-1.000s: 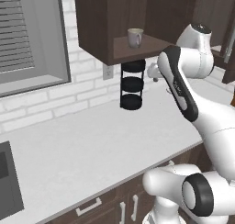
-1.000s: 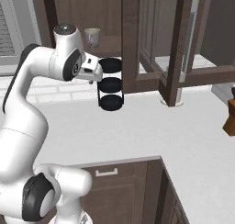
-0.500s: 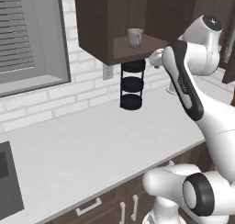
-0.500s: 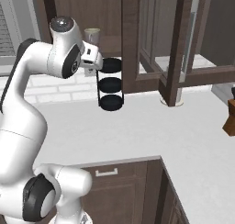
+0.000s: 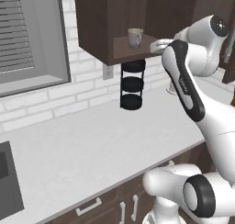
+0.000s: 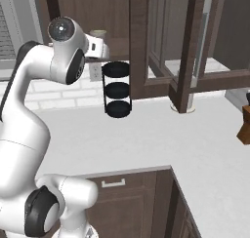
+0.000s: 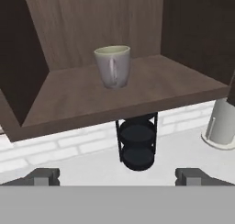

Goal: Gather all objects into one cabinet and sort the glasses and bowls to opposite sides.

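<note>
a white brick wall (image 5: 82,87) backs a pale countertop (image 5: 92,140). a window with grey blinds (image 5: 27,35) sits left. dark lower drawers (image 6: 127,198) run below.

beyond the tool, the mug (image 6: 98,33) is in full view; the black tiered rack (image 7: 136,146) has its top hidden under the cabinet (image 7: 114,99) floor.

No text, label, brand, number or sign can be read on anything here: the mug (image 7: 113,65), the cabinet (image 7: 92,16) and the black rack (image 5: 131,85) are all plain.
</note>
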